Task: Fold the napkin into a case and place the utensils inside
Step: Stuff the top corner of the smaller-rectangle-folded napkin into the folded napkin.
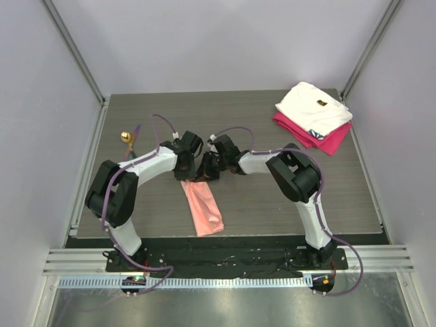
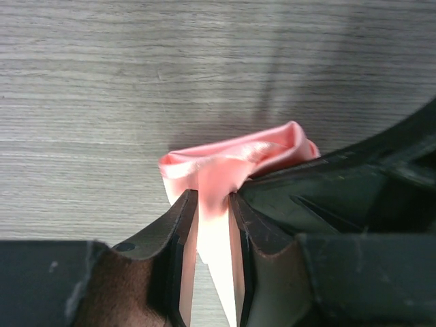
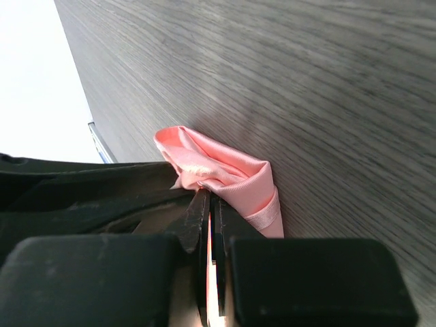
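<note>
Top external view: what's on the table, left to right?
utensils → napkin → folded white cloth stacked on the magenta cloth. The left end effector and right end effector overlap the napkin's far end, so they are left out.

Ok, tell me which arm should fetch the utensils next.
Left. The utensils lie at the left of the table, close to the left end effector; the right end effector sits farther off. The right is shut on the napkin and the left is closing on it, so the left must release first.
</note>
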